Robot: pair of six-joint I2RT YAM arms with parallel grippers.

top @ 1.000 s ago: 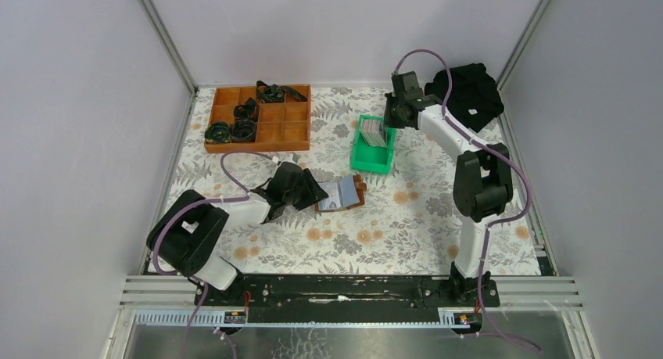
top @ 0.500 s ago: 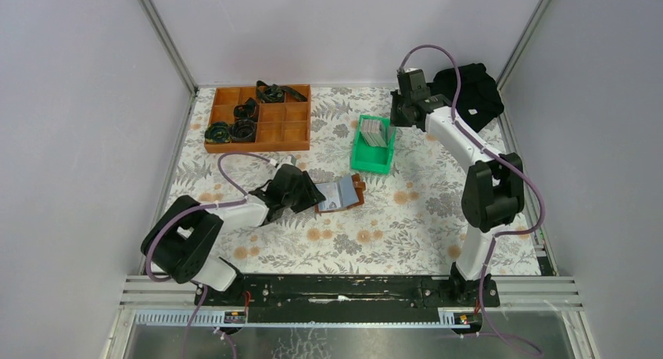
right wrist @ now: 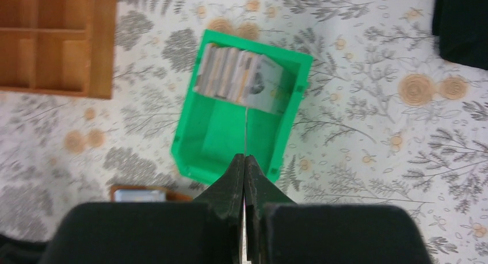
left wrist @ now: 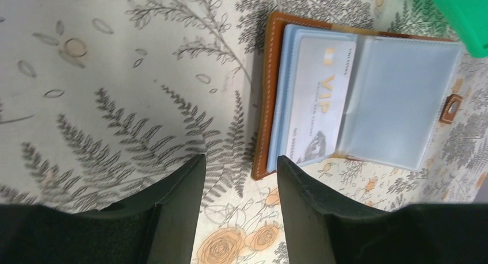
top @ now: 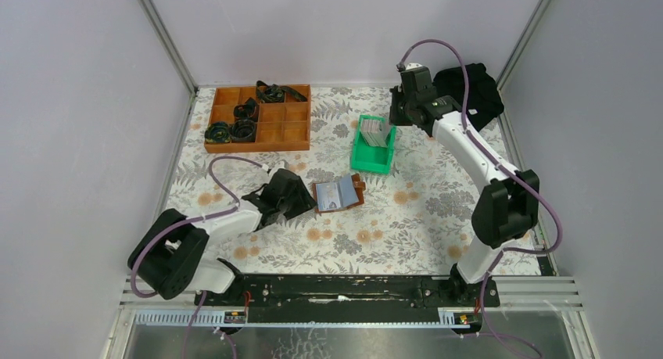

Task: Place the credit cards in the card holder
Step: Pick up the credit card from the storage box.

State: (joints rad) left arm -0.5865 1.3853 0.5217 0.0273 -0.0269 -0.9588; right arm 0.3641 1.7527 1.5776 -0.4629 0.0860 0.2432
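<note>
The left jaws stand open with nothing between them, their two dark fingers [left wrist: 172, 201] low over the flower-patterned table [left wrist: 86, 103]. Just ahead of the tips and slightly to their right lies the card holder [left wrist: 270, 103], spread open and flat. Its stitched brown leather edge is the part nearest the jaws, close to them but not touching. A pale card marked VIP [left wrist: 322, 103] sits in the holder's clear sleeves, and the snap tab [left wrist: 453, 107] lies on the side farthest from the jaws. Past the holder, far ahead and to the right, one corner of the green bin [left wrist: 460, 16] shows.

The right jaws are pressed together on a single card [right wrist: 246, 132], seen edge-on as a thin pale line running straight out from the tips. They hang above the green bin, whose bare floor lies directly ahead of the tips beneath that card. Farther ahead, at the bin's far end, the stack of credit cards [right wrist: 236, 77] stands on edge, leaning. The wooden tray [right wrist: 52, 39] lies ahead to the left of these jaws and a black cloth [right wrist: 463, 22] ahead to the right. The card holder lies behind the tips and to their left.
</note>
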